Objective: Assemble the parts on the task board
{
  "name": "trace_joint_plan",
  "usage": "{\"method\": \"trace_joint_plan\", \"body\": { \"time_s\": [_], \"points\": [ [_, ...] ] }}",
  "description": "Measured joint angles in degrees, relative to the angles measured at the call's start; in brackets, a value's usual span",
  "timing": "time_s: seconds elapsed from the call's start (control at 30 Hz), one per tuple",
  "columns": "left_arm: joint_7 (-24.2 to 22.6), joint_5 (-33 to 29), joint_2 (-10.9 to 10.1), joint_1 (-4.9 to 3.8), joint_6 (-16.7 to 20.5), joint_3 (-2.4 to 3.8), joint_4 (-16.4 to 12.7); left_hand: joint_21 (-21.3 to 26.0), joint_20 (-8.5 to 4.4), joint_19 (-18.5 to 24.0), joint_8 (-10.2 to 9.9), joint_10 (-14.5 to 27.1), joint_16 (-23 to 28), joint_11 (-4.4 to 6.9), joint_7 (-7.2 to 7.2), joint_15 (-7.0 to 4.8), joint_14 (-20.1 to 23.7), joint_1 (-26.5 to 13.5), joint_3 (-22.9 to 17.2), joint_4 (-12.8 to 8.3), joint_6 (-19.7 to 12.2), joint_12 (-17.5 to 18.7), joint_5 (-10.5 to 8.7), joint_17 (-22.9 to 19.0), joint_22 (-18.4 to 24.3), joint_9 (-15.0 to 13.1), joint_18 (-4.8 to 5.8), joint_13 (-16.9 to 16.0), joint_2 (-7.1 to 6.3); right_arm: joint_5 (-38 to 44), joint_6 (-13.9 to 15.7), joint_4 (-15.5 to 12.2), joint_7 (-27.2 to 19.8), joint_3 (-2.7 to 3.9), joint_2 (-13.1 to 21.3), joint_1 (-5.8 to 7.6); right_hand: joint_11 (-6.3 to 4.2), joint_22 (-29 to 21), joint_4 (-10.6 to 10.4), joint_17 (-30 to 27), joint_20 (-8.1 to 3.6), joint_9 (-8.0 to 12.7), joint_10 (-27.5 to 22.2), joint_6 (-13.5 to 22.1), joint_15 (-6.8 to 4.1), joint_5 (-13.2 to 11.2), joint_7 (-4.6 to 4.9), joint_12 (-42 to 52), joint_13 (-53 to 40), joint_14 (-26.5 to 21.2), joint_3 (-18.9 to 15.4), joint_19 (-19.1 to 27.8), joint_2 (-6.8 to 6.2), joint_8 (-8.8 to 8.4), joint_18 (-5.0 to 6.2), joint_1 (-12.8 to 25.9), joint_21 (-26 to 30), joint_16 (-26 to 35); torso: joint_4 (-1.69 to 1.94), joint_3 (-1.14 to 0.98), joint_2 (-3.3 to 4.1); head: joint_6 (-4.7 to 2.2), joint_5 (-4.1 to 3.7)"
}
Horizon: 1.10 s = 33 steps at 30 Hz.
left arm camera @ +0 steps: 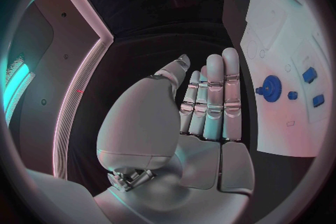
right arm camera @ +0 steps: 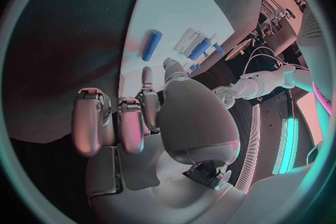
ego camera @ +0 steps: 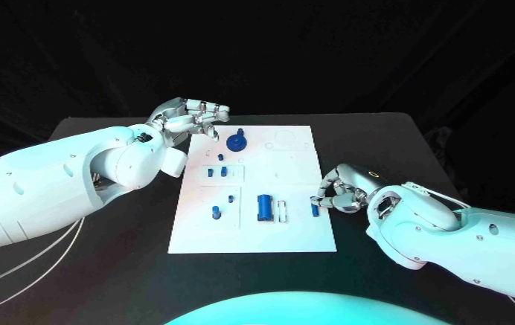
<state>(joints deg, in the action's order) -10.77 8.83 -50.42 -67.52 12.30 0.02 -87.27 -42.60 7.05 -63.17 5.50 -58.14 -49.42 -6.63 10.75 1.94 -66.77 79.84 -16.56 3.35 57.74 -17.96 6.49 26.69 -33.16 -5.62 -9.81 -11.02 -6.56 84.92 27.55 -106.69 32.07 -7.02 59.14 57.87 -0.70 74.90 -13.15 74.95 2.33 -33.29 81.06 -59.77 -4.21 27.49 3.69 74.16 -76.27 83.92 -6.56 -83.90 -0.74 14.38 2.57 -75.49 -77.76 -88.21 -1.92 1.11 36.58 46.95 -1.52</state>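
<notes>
Hovering left hand (ego camera: 196,119), fingers (left arm camera: 213,95) straight together; right hand (ego camera: 341,189) near blue peg (ego camera: 315,209).

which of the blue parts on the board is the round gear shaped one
The blue gear at the task board's far end, nearest the left robot hand; the others are small blocks or cylinders.

White task board (ego camera: 289,239) (blue parts (ego camera: 264,206))

The task board (ego camera: 253,243) lies mid-tabletop (ego camera: 107,258). On it, a gear (ego camera: 236,143) sits toward 11 o'clock and a cylinder (ego camera: 264,206) toward 5. The left hand (ego camera: 193,120) is at the board's 11 o'clock corner, the right hand (ego camera: 341,190) at its 4 o'clock edge.
</notes>
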Motion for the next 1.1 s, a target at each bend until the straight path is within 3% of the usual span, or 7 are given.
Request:
{"method": "trace_joint_plan", "body": {
  "time_s": [0.33,0.57,0.73,1.1],
  "points": [
    [0.03,0.0,-0.05,0.01,-0.2,-0.02,0.0,0.0,0.0,0.0,0.0,0.0,0.0,0.0,0.0,0.0,0.0,0.0,0.0,0.0,0.0,0.0,0.0,0.0,0.0,0.0,0.0,0.0,0.0,2.14,-0.82,1.89,2.14,-0.05,-1.88,-0.7,0.4,0.04,-2.47,-0.01,0.0,0.26,-0.41,-0.41,0.0,-0.44,0.41,-1.31,1.57,0.0,-1.01,0.0,-2.09,-0.56,0.01,2.12,0.99,0.23,0.03,0.05,0.01,0.21,0.23],
    [0.06,0.0,-0.11,0.01,-0.3,-0.02,-0.01,0.0,0.0,0.0,0.0,0.0,0.0,0.0,0.0,0.0,0.0,0.0,-0.01,0.0,0.0,0.0,0.0,0.0,0.01,-0.01,0.0,0.0,0.0,3.07,-1.75,2.12,3.48,-0.07,-2.35,-1.04,0.4,0.04,-3.15,-0.01,0.0,0.3,-0.41,-0.85,0.0,-0.44,0.37,-1.13,1.31,0.0,-1.26,0.0,-2.83,-0.56,0.01,2.91,1.0,0.23,-0.03,0.05,0.01,0.36,0.32],
    [0.09,0.0,-0.15,0.01,-0.36,-0.03,-0.02,0.0,0.0,0.0,0.0,0.0,0.0,0.0,0.0,0.0,0.0,0.0,-0.01,0.0,0.0,0.0,0.0,0.0,0.01,-0.01,0.0,0.0,0.0,3.47,-2.38,2.04,4.05,-0.07,-2.58,-1.26,0.4,0.04,-3.35,-0.01,0.0,0.19,-0.41,-1.15,0.0,1.26,0.08,-1.13,1.31,0.0,-1.85,0.0,-2.6,-0.56,0.01,3.87,1.0,0.23,-0.03,0.06,0.01,0.47,0.3],
    [0.19,0.0,-0.19,0.01,-0.53,-0.03,-0.04,0.0,0.0,0.0,0.0,0.0,0.0,0.0,0.0,0.0,0.0,0.0,-0.01,0.0,0.0,0.0,0.0,0.0,0.01,-0.01,0.0,0.0,0.0,3.94,-3.69,2.11,4.71,-0.03,-2.77,-1.49,0.4,0.03,-3.1,-0.02,0.0,0.01,-0.41,-1.66,0.0,1.57,-0.02,-0.86,1.32,0.0,-2.09,0.0,-2.6,-0.56,0.01,3.87,1.0,0.23,-0.05,0.06,-0.02,0.61,0.41]
  ]
}}
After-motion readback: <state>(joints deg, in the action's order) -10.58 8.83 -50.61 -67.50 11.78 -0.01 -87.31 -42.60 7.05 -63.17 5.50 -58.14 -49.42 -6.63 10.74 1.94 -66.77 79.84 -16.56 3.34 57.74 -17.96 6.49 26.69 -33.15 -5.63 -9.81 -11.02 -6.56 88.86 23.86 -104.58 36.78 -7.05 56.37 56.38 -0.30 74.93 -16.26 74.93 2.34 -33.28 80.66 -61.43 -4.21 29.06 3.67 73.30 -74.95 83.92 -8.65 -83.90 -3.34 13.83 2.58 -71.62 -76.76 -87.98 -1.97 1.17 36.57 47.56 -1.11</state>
